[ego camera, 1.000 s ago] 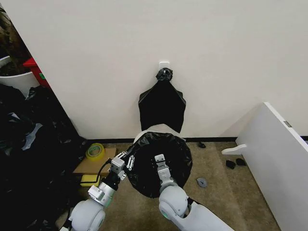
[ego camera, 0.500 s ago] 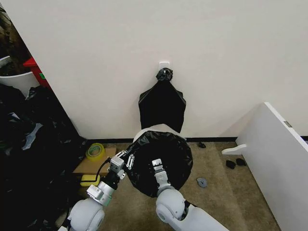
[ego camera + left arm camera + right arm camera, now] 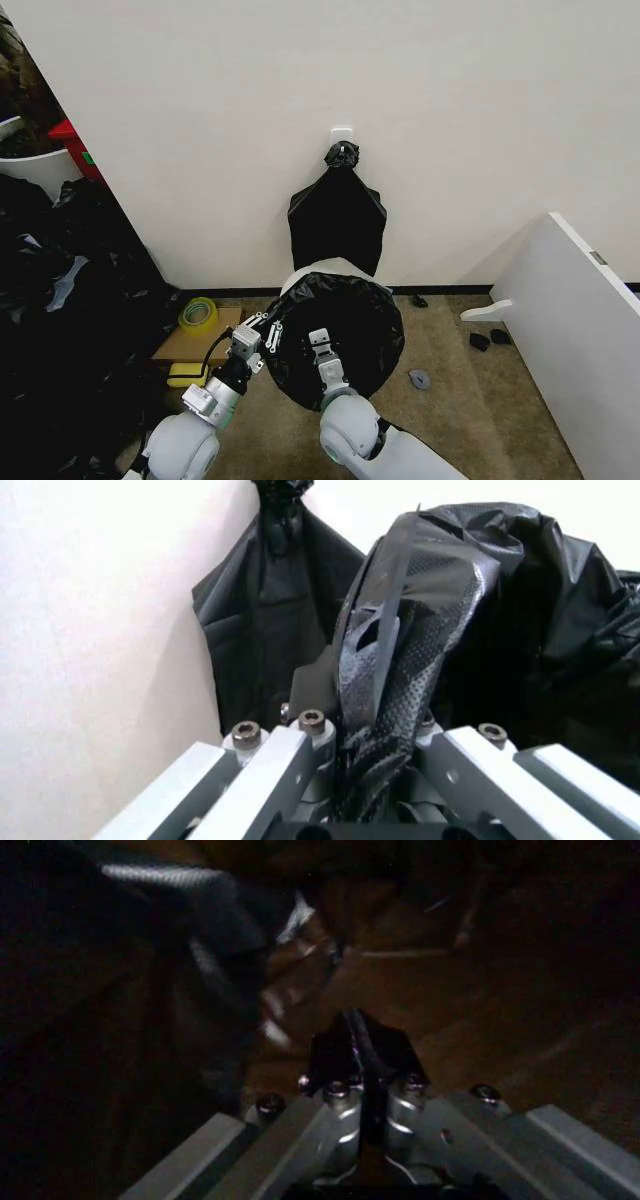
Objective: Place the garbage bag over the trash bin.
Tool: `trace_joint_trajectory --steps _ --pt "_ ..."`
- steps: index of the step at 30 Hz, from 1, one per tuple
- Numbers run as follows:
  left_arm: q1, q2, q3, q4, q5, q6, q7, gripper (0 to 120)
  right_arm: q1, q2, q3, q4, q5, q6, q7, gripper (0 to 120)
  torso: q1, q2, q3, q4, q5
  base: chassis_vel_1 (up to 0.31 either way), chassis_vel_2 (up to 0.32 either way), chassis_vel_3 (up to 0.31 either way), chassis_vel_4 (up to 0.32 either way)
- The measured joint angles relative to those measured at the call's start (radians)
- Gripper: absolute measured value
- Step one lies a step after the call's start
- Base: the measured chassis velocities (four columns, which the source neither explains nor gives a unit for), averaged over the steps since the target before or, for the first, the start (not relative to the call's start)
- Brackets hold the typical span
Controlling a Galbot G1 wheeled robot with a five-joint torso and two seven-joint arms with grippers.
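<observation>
Left end effector [image 3: 375, 780] and right end effector [image 3: 362, 1065] each clamp the garbage bag [image 3: 345, 320].

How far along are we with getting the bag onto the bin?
Mostly on: the garbage bag is already draped over the trash bin, whose cream rim shows bare only at the wall side. In hand: the left gripper is shut on a fold of the bag at the bin's left edge, and the right gripper is shut down inside the bag. Left: covering that bare rim and letting go.
</observation>
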Motion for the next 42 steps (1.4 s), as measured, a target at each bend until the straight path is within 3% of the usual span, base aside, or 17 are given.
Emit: trace_joint_trajectory --steps 1,4,5,7,8,13,14,16,18,21,23,25,26,30,33,36,42 --pt "0.0 0.0 0.0 0.0 0.0 0.0 0.0 4 0.0 0.0 0.0 0.0 0.0 0.0 0.0 0 0.0 0.0 0.0 0.0 0.0 0.0 0.0 0.0 0.0" --pt "-0.013 -0.01 -0.004 0.013 -0.024 0.012 -0.015 4 -0.032 -0.034 0.029 0.044 -0.065 0.184 -0.118 0 0.0 0.0 0.0 0.0 0.0001 0.0 0.0 0.0 0.0" --pt "-0.013 -0.01 -0.004 0.013 -0.024 0.012 -0.015 4 -0.032 -0.034 0.029 0.044 -0.065 0.184 -0.118 0 0.0 0.0 0.0 0.0 0.0001 0.0 0.0 0.0 0.0" --pt "-0.017 -0.014 -0.007 0.017 -0.037 0.037 -0.03 4 -0.055 -0.053 0.053 0.051 -0.123 0.327 -0.204 0 0.0 0.0 0.0 -0.0001 0.0 0.0 0.0 0.0 0.0" --pt "-0.021 -0.015 -0.012 0.018 -0.052 0.072 -0.05 4 -0.085 -0.074 0.091 0.05 -0.193 0.485 -0.324 0 0.0 0.0 0.0 -0.0001 0.0001 0.0 0.0 0.0 0.0" --pt "-0.031 -0.011 -0.025 0.009 -0.127 0.178 -0.104 4 -0.174 -0.12 0.188 0.064 -0.287 0.763 -0.568 18 0.0 0.0 0.0 -0.0001 0.0001 0.0 0.0 0.0 0.0" --pt "-0.031 -0.011 -0.025 0.009 -0.127 0.178 -0.104 4 -0.174 -0.12 0.188 0.064 -0.287 0.763 -0.568 18 0.0 0.0 0.0 -0.0001 0.0001 0.0 0.0 0.0 0.0" --pt "-0.041 -0.016 -0.035 0.003 -0.187 0.256 -0.143 4 -0.225 -0.13 0.217 0.115 -0.27 0.868 -0.646 28 0.0 0.0 0.0 -0.0003 0.0002 0.0 0.0 0.0 0.0" --pt "-0.043 -0.019 -0.036 0.002 -0.204 0.273 -0.153 4 -0.233 -0.13 0.222 0.124 -0.265 0.881 -0.659 32 0.0 0.0 0.0 -0.0002 0.0002 0.0 0.0 0.0 0.0" --pt "-0.052 -0.062 -0.048 -0.029 -0.383 0.409 -0.228 4 -0.301 -0.119 0.246 0.203 -0.233 0.93 -0.697 48 0.0 0.0 0.0 -0.0001 0.0001 0.0 0.0 0.0 0.0" --pt "-0.053 -0.07 -0.049 -0.034 -0.411 0.429 -0.24 4 -0.309 -0.118 0.246 0.21 -0.233 0.928 -0.69 52 0.0 0.0 0.0 -0.0001 0.0001 0.0 0.0 0.0 0.0" --pt "-0.063 -0.109 -0.063 -0.05 -0.55 0.521 -0.312 4 -0.337 -0.115 0.247 0.229 -0.261 0.909 -0.64 63 0.0 0.0 0.0 -0.0002 0.0001 0.0 0.0 0.0 0.0" --pt "-0.063 -0.109 -0.063 -0.05 -0.55 0.521 -0.312 4 -0.337 -0.115 0.247 0.229 -0.261 0.909 -0.64 63 0.0 0.0 0.0 -0.0002 0.0001 0.0 0.0 0.0 0.0" --pt "-0.087 -0.159 -0.131 -0.049 -0.742 0.646 -0.436 4 -0.339 -0.112 0.244 0.224 -0.324 0.868 -0.549 80 0.0 0.0 0.0 -0.0002 -0.0001 0.0 0.0 0.0 0.0" --pt "-0.094 -0.165 -0.163 -0.043 -0.784 0.673 -0.463 4 -0.339 -0.111 0.242 0.223 -0.331 0.861 -0.527 84 0.0 0.0 0.0 -0.0003 0.0001 0.0 0.0 0.0 0.0" --pt "-0.098 -0.167 -0.229 -0.029 -0.853 0.718 -0.515 4 -0.346 -0.112 0.246 0.217 -0.357 0.86 -0.507 98 0.0 0.0 0.0 0.0002 0.0 0.0 0.0 0.0 0.0" --pt "-0.1 -0.171 -0.275 -0.035 -0.917 0.743 -0.546 4 -0.354 -0.111 0.266 0.167 -0.436 0.859 -0.485 100 0.0 0.0 0.0 -0.0001 -0.0001 0.0 0.0 0.0 0.0"
